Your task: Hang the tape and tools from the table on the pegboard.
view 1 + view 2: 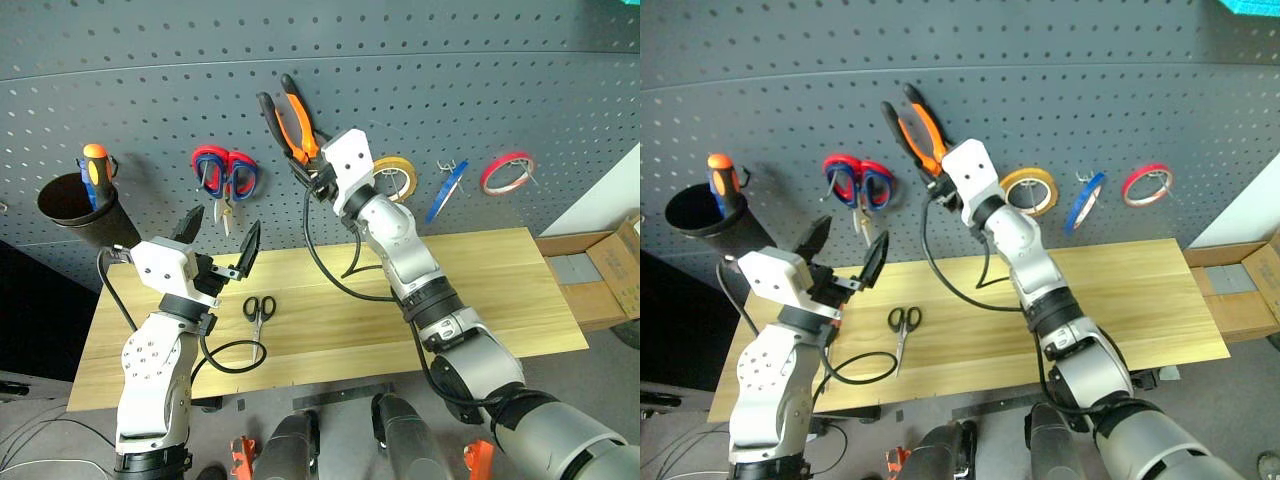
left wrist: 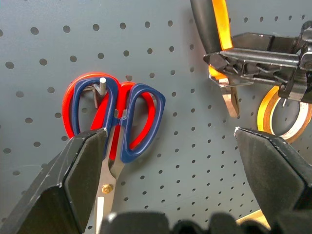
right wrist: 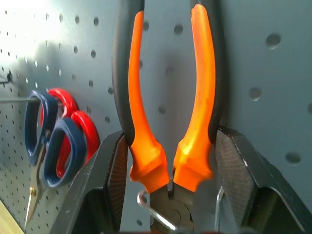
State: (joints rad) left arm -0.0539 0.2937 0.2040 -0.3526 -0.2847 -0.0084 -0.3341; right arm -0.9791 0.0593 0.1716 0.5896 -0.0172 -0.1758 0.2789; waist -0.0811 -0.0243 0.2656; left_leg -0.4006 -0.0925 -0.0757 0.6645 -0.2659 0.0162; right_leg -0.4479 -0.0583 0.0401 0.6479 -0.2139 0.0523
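The pliers [image 1: 291, 124] with orange-and-black handles stand upright against the dark grey pegboard [image 1: 420, 60], handles up. My right gripper [image 1: 308, 170] is opening around them just above the joint, and in the right wrist view its fingers [image 3: 113, 170] are on either side of the handles of the pliers [image 3: 200, 97]. A wire hook [image 3: 146, 207] sits by the pliers' head. The blue tape [image 1: 447, 190] hangs on a hook to the right. Small black scissors [image 1: 258, 310] lie on the table [image 1: 480, 290]. My left gripper [image 1: 222, 230] is open above the table's left part, holding nothing.
Red-and-blue scissors [image 1: 225, 172] hang left of the pliers. A yellow tape ring [image 1: 398, 178] and a red tape ring [image 1: 507, 172] hang on either side of the blue one. A black cup [image 1: 75, 205] with an orange-topped screwdriver [image 1: 93, 168] is at far left. Cardboard boxes [image 1: 605, 270] stand at the right.
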